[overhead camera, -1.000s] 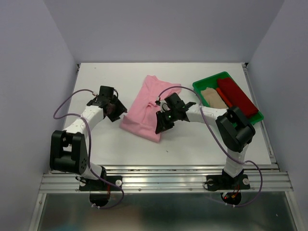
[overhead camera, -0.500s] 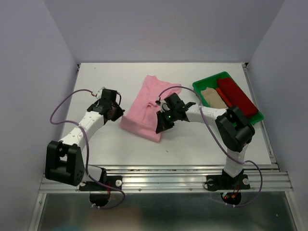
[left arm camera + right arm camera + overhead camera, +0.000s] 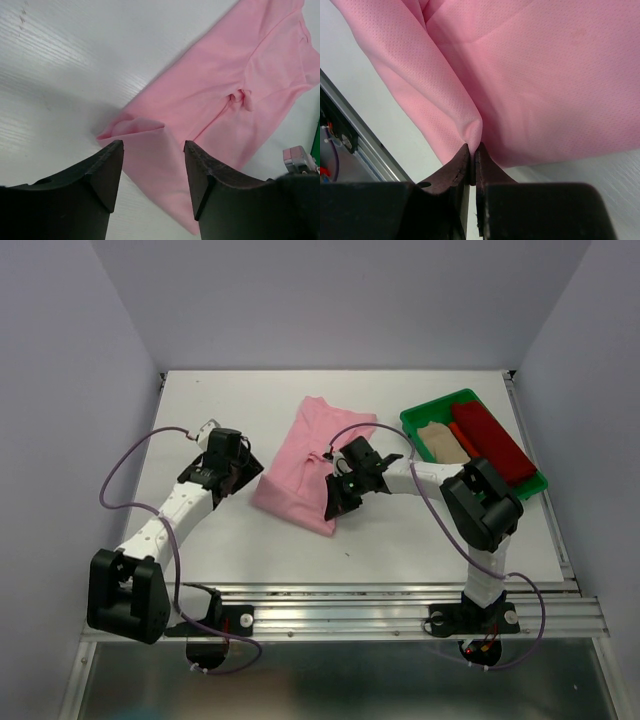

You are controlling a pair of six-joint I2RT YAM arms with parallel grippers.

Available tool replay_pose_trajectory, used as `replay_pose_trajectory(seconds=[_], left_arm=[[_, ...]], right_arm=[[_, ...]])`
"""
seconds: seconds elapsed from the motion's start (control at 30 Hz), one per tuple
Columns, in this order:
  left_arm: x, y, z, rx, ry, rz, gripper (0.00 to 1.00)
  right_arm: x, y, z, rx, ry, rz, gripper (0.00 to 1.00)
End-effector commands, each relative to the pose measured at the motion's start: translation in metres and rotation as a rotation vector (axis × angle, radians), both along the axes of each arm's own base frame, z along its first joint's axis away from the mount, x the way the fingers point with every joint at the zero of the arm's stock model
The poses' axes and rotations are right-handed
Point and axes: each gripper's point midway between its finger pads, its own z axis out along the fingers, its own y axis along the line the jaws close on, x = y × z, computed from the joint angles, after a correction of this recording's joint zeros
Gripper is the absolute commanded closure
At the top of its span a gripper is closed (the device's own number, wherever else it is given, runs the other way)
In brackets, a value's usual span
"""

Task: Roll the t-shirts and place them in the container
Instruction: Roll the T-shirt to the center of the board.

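The right wrist view shows the right gripper (image 3: pixel 472 150), jaws clenched on a fold of the pink t-shirt (image 3: pixel 545 75). The left gripper (image 3: pixel 152 150) hangs, jaws released, over its curled corner. The shirt lies folded narrow on the bench (image 3: pixel 400 530), left of the green tray (image 3: pixel 412 422).

White arms (image 3: pixel 180 502), black joints (image 3: pixel 125 585) and hands (image 3: pixel 152 150), looping purple cables (image 3: pixel 112 478).
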Motion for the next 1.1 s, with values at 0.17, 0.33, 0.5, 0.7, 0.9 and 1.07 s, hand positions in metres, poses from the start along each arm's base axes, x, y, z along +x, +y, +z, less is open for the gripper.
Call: replay_pose_trajectory(seconds=[0.17,0.33,0.5,0.7,0.9,1.07], left_arm=[[0.006,-0.018,0.001,-0.011,-0.038,-0.093,1.00],[0.006,-0.036,-0.007,-0.027,-0.026,-0.193,1.00],[0.008,-0.047,-0.026,-0.045,0.043,-0.243,1.00],[0.010,-0.040,-0.051,-0.001,0.121,-0.208,1.00],[0.016,-0.033,-0.065,0.033,0.156,-0.158,1.00],[0.011,-0.027,-0.086,0.069,0.225,-0.148,1.00]], right_arm=[[0.017,0.007,0.012,0.023,-0.059,-0.018,0.94],[0.022,0.011,0.018,0.033,-0.075,-0.018,0.94],[0.025,0.012,0.019,0.030,-0.082,-0.016,0.94],[0.027,0.012,0.021,0.028,-0.092,-0.020,0.94],[0.030,0.010,0.015,0.005,-0.097,-0.029,0.93],[0.031,0.006,0.010,-0.018,-0.104,-0.037,0.92]])
